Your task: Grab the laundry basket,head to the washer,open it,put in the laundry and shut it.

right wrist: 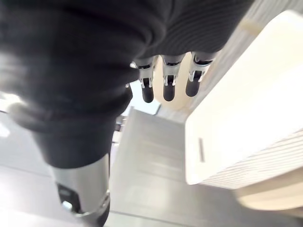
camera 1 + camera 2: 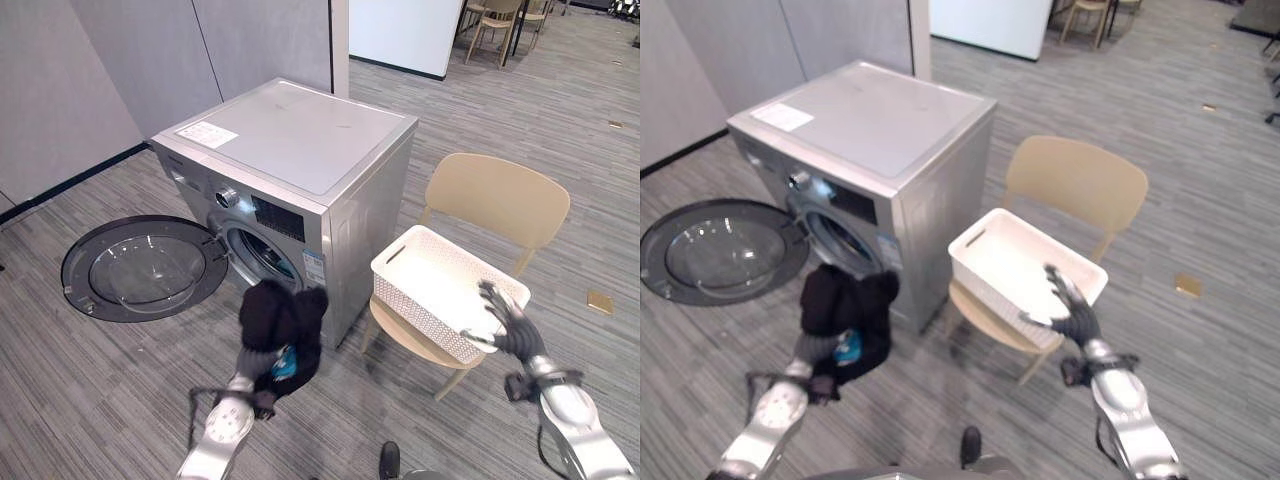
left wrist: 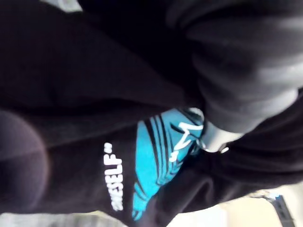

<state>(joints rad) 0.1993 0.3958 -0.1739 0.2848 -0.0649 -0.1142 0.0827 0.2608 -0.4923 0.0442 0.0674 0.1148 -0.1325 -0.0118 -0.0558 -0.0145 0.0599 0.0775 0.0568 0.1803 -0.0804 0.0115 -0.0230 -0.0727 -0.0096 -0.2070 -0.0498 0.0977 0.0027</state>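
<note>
We see the black garment [image 2: 281, 330], a soft, bunched piece of laundry with a turquoise and white print, hanging in front of the washer [image 2: 290, 190], just below its round drum opening [image 2: 262, 257]. It is draped over our left hand [image 2: 262, 402], so we cannot tell how the fingers under the cloth are set; in the left wrist view the dark fabric folds [image 3: 142, 94] cover nearly everything.

The washer is a boxy silver-grey machine with a flat top and a white label [image 2: 207, 134] near one corner. Its circular door [image 2: 145, 267], dark-rimmed with a glass centre, is swung fully open to the washer's left.

Just to the washer's right stands a beige chair [image 2: 490, 210] with a rounded back. On its seat sits the white laundry basket [image 2: 440, 285], rectangular, with perforated plastic walls and a slot handle.

Our right hand [image 2: 505, 320] is at the basket's near right rim, fingers [image 1: 165, 87] straight and released, clasping nothing; whether they touch the rim we cannot tell.

All this stands on grey striped carpet floor [image 2: 100, 380].
</note>
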